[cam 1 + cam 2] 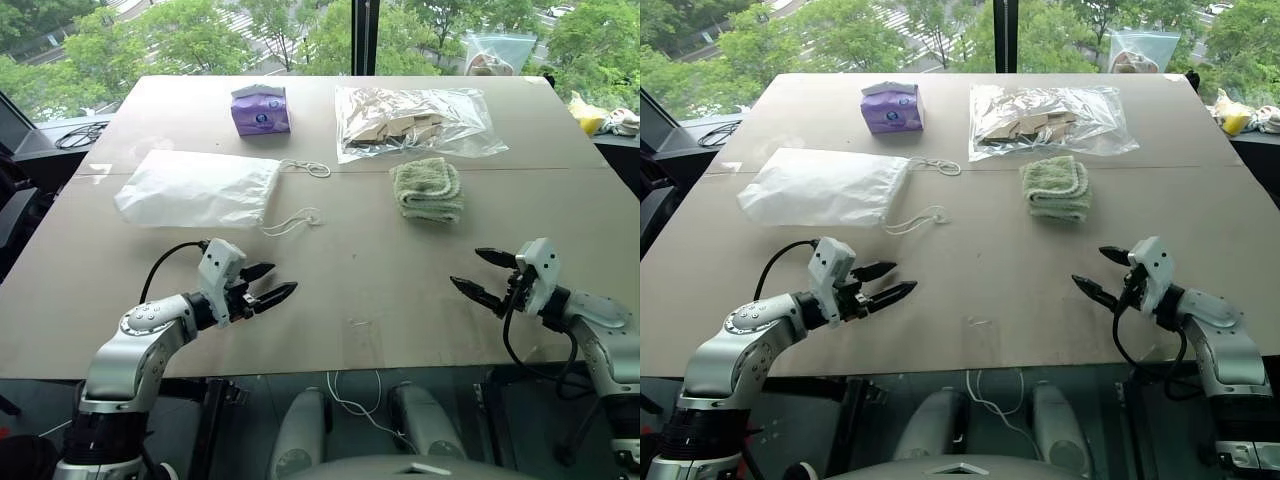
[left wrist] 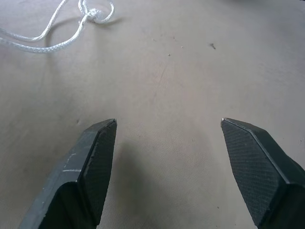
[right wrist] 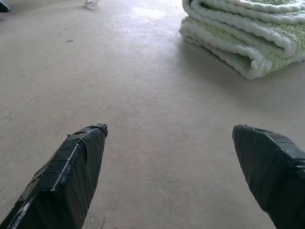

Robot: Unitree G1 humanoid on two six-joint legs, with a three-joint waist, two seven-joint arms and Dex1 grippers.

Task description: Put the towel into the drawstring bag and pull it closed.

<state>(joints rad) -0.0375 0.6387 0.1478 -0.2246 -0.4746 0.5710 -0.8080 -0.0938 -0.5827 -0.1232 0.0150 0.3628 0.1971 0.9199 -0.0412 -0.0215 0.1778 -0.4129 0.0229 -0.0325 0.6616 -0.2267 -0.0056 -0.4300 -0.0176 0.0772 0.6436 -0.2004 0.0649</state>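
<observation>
On the table's [image 1: 360,300] left half you see the drawstring bag [image 1: 195,188] lying flat, long axis across the table, its mouth and cords [image 1: 300,218] pointing right toward the towel [image 1: 428,188]. The towel sits folded right of centre, just in front of a clear plastic bag [image 1: 415,122] with brown cardboard-like pieces inside. Your left gripper [image 1: 272,283] and right gripper [image 1: 478,273] hover near the front edge, jaws spread wide, holding nothing.

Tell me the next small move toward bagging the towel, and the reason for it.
Probably reach the right claw forward to the towel and close on it. The towel lies folded on the table just ahead of that claw, untouched, and both claws are open and empty. The drawstring bag lies flat ahead of the left claw, mouth toward the towel.
</observation>
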